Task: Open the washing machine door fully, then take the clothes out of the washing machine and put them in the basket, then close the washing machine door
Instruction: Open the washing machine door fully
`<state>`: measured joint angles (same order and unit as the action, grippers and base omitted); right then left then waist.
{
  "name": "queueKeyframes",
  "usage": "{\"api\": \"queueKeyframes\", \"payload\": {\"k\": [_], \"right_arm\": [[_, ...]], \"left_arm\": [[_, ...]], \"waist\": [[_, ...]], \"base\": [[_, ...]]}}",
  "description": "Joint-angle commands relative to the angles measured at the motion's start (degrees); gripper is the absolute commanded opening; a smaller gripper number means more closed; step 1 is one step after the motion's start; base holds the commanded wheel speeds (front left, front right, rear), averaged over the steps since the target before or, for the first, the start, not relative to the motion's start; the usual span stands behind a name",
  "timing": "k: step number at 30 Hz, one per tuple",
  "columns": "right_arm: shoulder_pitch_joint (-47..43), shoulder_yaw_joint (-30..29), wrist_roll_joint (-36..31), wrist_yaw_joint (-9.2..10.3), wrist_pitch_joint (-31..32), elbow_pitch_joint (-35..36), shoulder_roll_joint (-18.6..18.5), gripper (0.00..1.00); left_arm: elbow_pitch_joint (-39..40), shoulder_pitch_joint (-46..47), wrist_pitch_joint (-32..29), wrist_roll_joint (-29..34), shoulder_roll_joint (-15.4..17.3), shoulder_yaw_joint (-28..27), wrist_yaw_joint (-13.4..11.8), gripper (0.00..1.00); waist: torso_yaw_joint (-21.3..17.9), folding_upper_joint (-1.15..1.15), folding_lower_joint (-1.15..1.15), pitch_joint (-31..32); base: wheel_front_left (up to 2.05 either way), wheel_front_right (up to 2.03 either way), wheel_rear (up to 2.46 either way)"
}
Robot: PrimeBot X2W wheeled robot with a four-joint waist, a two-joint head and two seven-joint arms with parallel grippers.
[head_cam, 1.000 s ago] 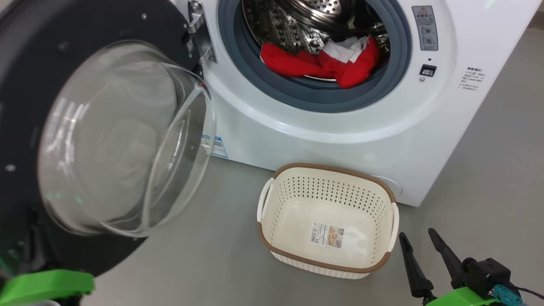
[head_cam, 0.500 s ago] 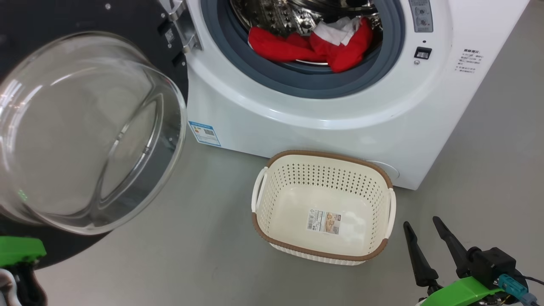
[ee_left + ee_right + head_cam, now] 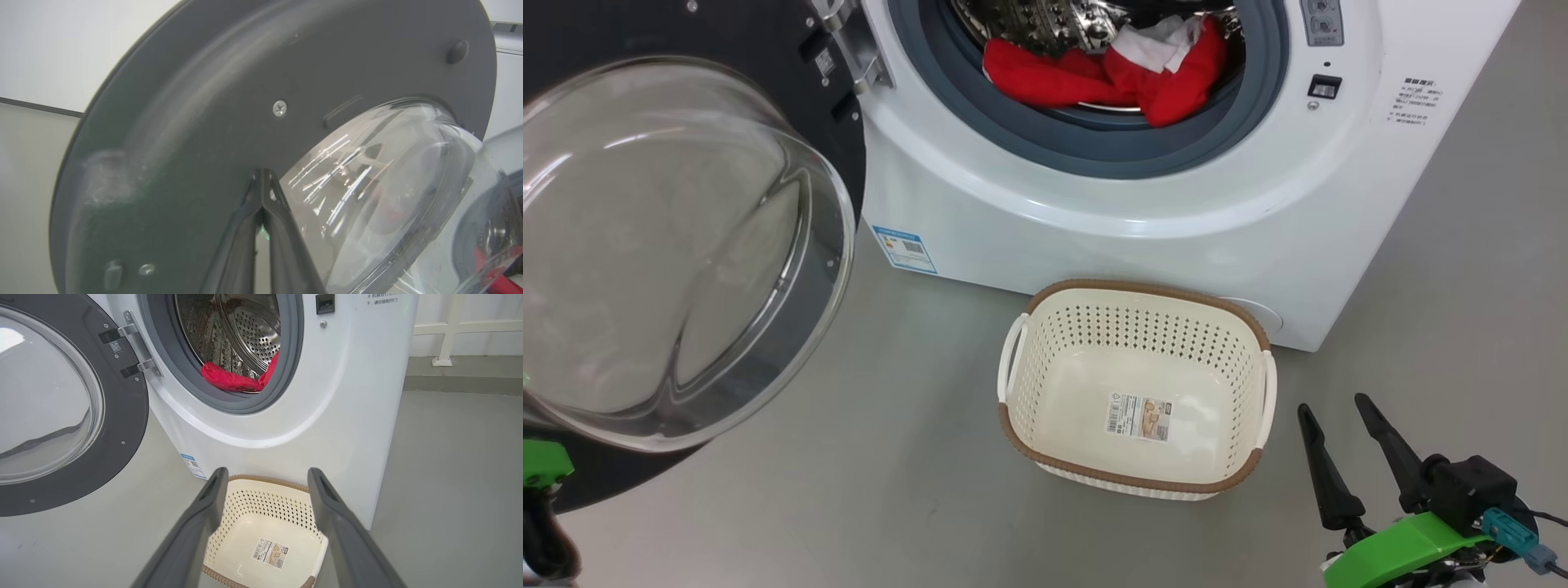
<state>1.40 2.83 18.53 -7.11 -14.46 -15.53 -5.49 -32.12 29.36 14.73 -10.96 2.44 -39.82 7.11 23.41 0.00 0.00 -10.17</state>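
Two fingers of my left gripper (image 3: 264,179) lie pressed together, tip to tip, with nothing held between them. Their ends sit right at the dark inner face of the washing machine door (image 3: 204,102), just beside the place where the glass bowl (image 3: 388,183) bulges out; whether they actually touch the door I cannot tell. From my head I see that door hanging wide open on its hinge (image 3: 849,57) at the left of the washing machine (image 3: 1135,229), bowl side turned toward me. My right gripper (image 3: 1331,406) hovers low at my right over the grey floor (image 3: 890,457), its fingers spread apart and empty, just beside the right end of the basket (image 3: 1143,287) without touching it. The basket stands on the floor close against the foot of the machine, with nothing in it but a paper label (image 3: 1139,416) on its bottom. All the clothes (image 3: 1111,77), red with a bit of white on top, lie inside the steel drum (image 3: 245,330), heaped at the lower edge of the opening and draped onto the grey rubber ring (image 3: 1094,155).
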Motion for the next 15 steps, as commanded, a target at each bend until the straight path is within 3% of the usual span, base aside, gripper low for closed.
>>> {"api": "queueKeyframes", "payload": {"k": [1, 11, 15], "right_arm": [[1.5, 1.7, -0.1, -0.37, -0.5, 1.3, -0.6, 1.0], [1.1, 2.1, -0.1, -0.37, -0.5, 1.0, -0.1, 1.0], [0.7, 2.2, 0.0, -0.37, -0.5, 1.1, 0.2, 1.0]], "left_arm": [[1.0, 0.3, 0.3, 0.7, 2.6, -1.5, 0.2, 0.0], [3.0, -6.6, 0.3, -0.9, 1.3, 3.7, 0.4, 0.0], [5.5, -10.8, 0.3, -2.8, 0.8, 7.7, 0.4, 0.22]], "waist": [[0.0, 0.0, 0.0, 0.3], [-0.6, 0.0, 0.0, 3.4], [-1.1, 0.0, 0.0, 4.7]], "base": [[0.0, 0.0, 0.0], [0.0, 0.0, 0.0], [0.0, 0.0, 0.0]]}}
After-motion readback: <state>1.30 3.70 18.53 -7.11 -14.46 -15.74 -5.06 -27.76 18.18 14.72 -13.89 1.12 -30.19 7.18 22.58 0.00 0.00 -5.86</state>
